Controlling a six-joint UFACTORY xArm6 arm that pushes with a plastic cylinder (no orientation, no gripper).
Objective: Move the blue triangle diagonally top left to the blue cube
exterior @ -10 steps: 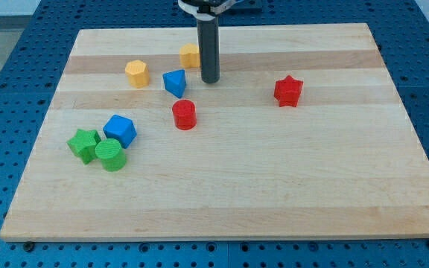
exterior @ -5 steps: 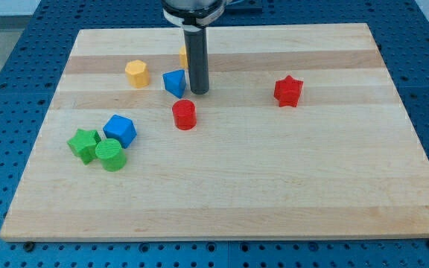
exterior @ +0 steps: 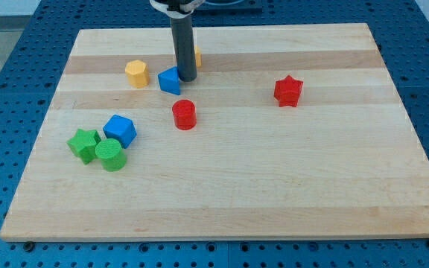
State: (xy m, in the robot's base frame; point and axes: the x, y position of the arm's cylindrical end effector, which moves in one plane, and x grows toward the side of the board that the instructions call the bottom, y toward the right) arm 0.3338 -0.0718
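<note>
The blue triangle (exterior: 170, 80) lies in the upper middle-left of the wooden board (exterior: 222, 193). My tip (exterior: 187, 79) stands right against the triangle's right side, touching it. The blue cube (exterior: 119, 130) sits well below and to the left of the triangle, next to the green blocks. The rod hides most of a yellow block (exterior: 196, 55) behind it.
A yellow hexagonal block (exterior: 136, 73) lies just left of the triangle. A red cylinder (exterior: 184, 115) stands below the triangle. A green star (exterior: 84, 144) and a green cylinder (exterior: 111, 155) sit beside the blue cube. A red star (exterior: 288, 91) lies at the right.
My tip has moved left from the triangle's right and now touches it. The blue triangle has shifted slightly left and up. The other blocks have not moved.
</note>
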